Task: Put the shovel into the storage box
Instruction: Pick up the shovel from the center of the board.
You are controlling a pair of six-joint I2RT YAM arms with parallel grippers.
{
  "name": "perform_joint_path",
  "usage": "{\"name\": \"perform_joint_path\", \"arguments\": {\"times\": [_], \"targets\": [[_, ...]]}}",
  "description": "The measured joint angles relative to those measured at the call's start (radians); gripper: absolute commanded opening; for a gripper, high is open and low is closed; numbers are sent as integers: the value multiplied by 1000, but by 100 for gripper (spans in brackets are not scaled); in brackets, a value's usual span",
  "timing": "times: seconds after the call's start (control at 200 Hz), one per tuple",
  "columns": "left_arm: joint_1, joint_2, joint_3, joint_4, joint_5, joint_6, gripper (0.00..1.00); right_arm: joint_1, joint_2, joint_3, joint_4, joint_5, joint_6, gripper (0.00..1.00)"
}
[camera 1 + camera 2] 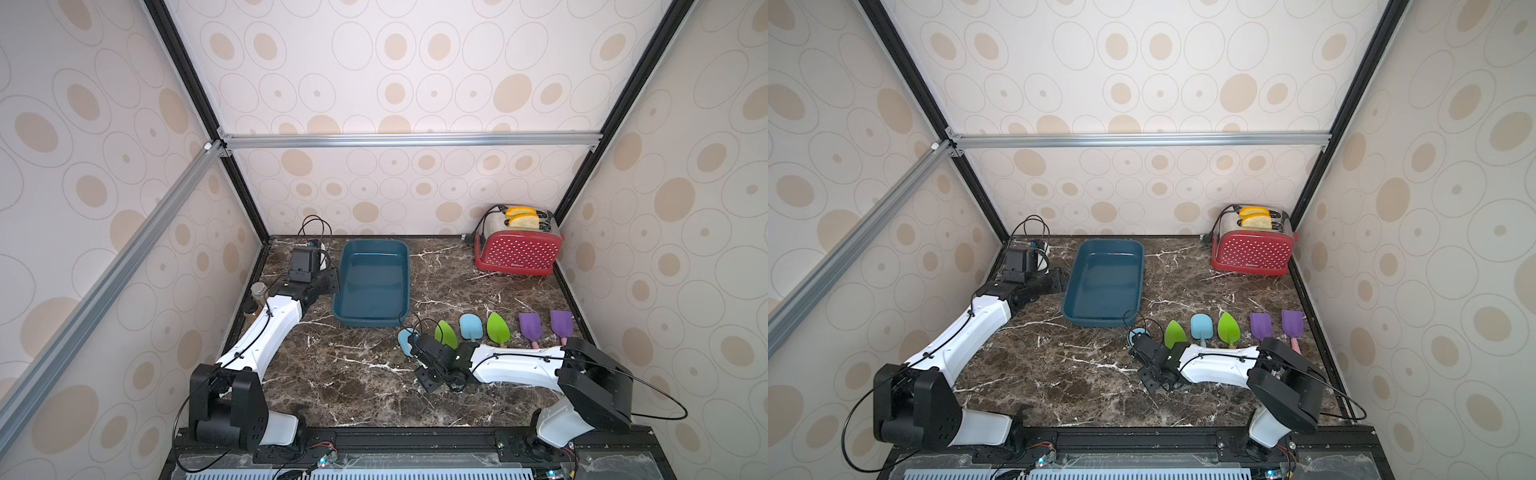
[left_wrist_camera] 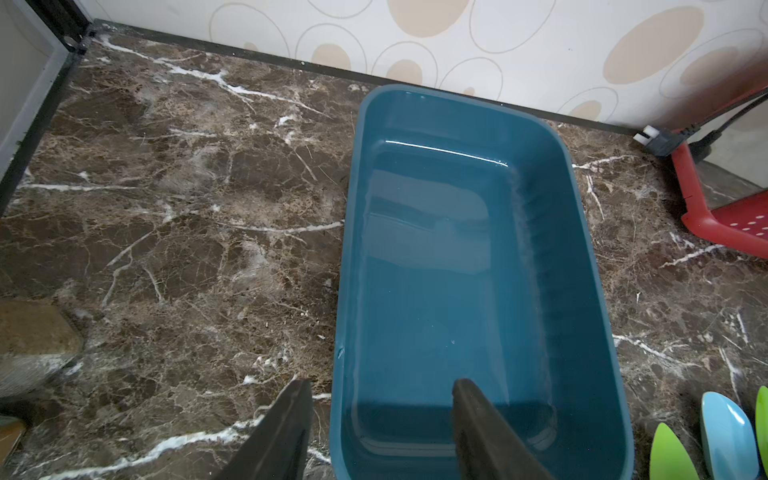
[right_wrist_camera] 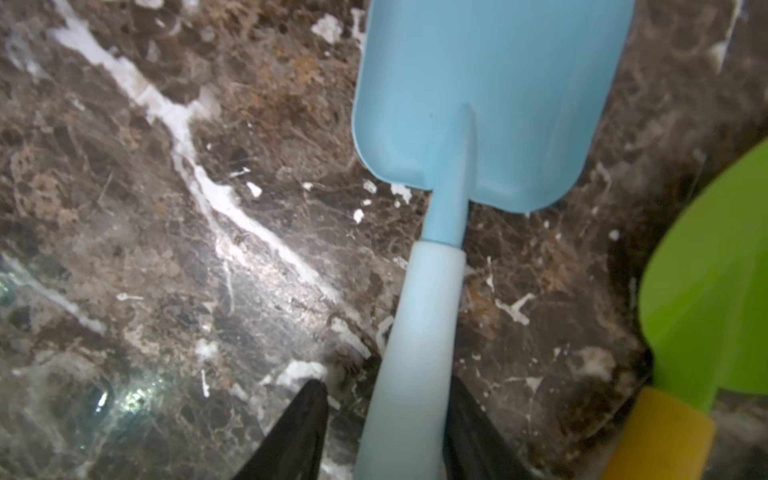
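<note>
So, in both top views the dark teal plastic storage box (image 1: 372,282) (image 1: 1104,282) sits empty, the pale-blue plastic shovel (image 1: 404,340) on the table (image 1: 353,374) at its five o'clock. Left wrist: left fingers (image 2: 286,432) apart astride its wall. Right wrist: right fingers (image 3: 299,428) flank the handle (image 3: 419,332), unclamped; we judge gripping, lifting and dropping remain.

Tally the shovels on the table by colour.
Blue shovels: 2
Green shovels: 2
Purple shovels: 2
Total: 6
</note>
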Motion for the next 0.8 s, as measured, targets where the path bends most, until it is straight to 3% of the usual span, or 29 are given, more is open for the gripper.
{"name": "perform_joint_path", "arguments": {"times": [0.22, 0.491, 0.801], "targets": [[0, 2, -2, 10, 31, -5, 59, 15, -51, -17, -79, 1, 3, 15], [-43, 2, -88, 118, 197, -85, 63, 63, -211, -4, -185, 56, -45, 12], [-149, -53, -192, 264, 360, -221, 62, 60, -270, 174, -229, 241, -183, 10]]}}
